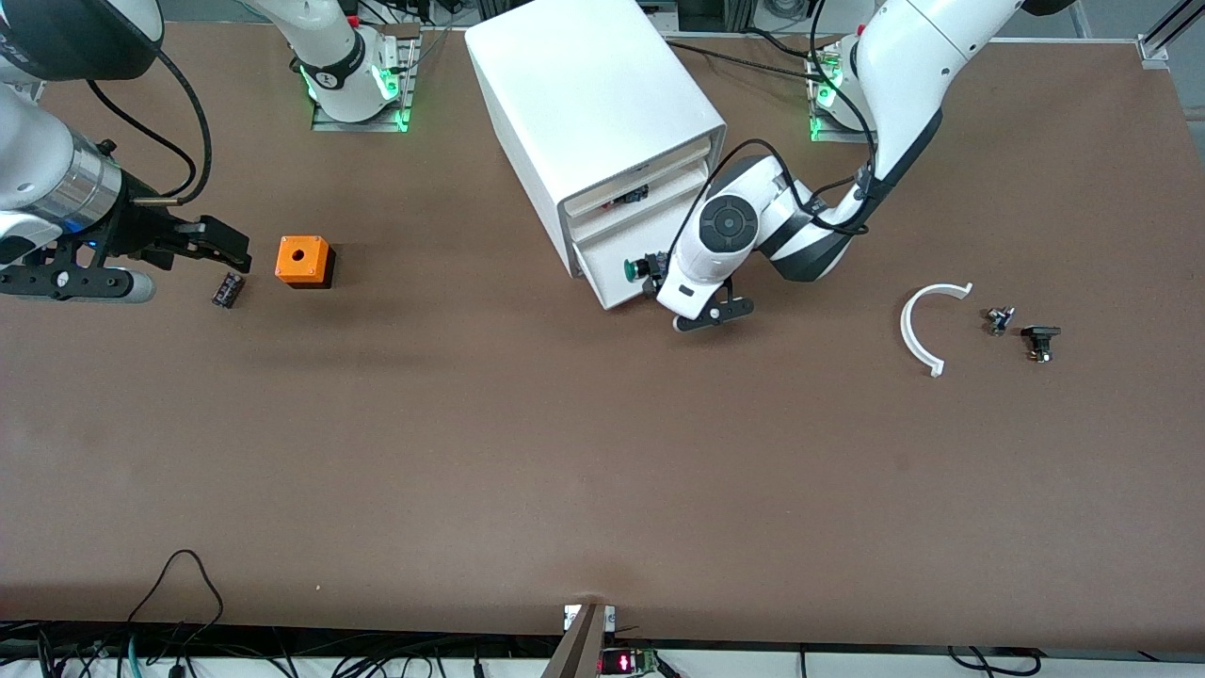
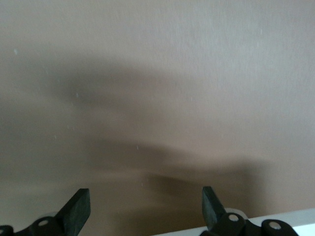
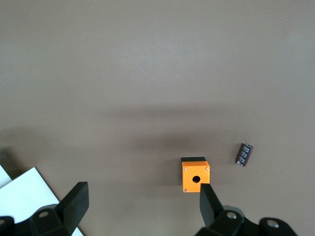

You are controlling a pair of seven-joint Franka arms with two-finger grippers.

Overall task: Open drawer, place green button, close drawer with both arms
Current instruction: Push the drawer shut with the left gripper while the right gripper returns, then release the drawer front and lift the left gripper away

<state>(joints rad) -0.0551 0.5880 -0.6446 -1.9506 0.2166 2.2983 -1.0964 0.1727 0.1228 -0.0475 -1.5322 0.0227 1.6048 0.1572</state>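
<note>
Your left gripper (image 1: 704, 303) sits low at the front of the cabinet (image 1: 593, 132), just beside the pulled-out lowest drawer (image 1: 617, 273); its jaws are spread wide with nothing between them, and its wrist view shows only bare bench (image 2: 157, 88) past the two fingertips (image 2: 78, 206). The button (image 1: 635, 268) lies in that open drawer at its front end, green cap toward the right arm's end of the bench, touching or nearly touching the left wrist housing; you cannot tell which.

Your right gripper (image 1: 221, 247) waits at the right arm's end of the bench, high above bare bench with the small black ribbed component (image 1: 227, 289) off to one side, jaws also apart and empty. The orange cube (image 1: 303, 261) with a hole stands just beside that component. Toward the left arm's end lie a white curved piece (image 1: 921, 330) and two small dark parts (image 1: 1021, 331), well apart from the cabinet.
</note>
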